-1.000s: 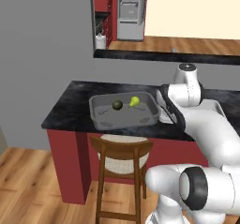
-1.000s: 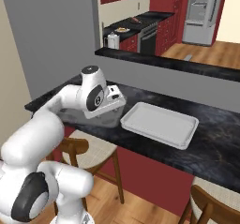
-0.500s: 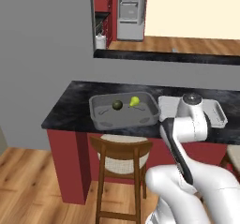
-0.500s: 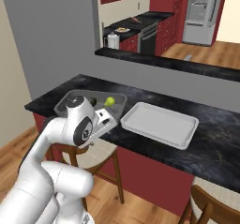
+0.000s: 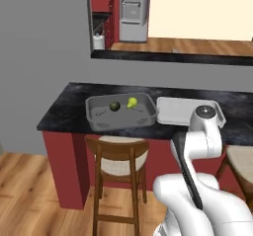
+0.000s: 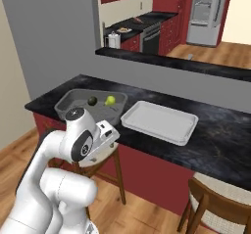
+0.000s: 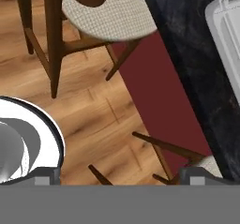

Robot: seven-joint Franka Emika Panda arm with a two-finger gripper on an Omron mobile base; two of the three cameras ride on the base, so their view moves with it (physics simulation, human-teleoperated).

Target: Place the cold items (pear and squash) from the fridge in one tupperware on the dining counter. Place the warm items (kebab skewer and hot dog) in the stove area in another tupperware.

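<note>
Left base view: pear [image 5: 132, 102] and squash [image 5: 114, 106] sitting side by side in the deep grey tub [image 5: 99, 116], centre of frame on the black worktop [image 5: 64, 109].
Shallow pale tray [image 5: 173, 112] is just right of the tub with nothing in it. Hand view has the gripper [image 7: 120, 176] open and holding nothing, looking down at the wooden floor [image 7: 93, 110] and a stool [image 7: 101, 10] by the dark red base.
</note>
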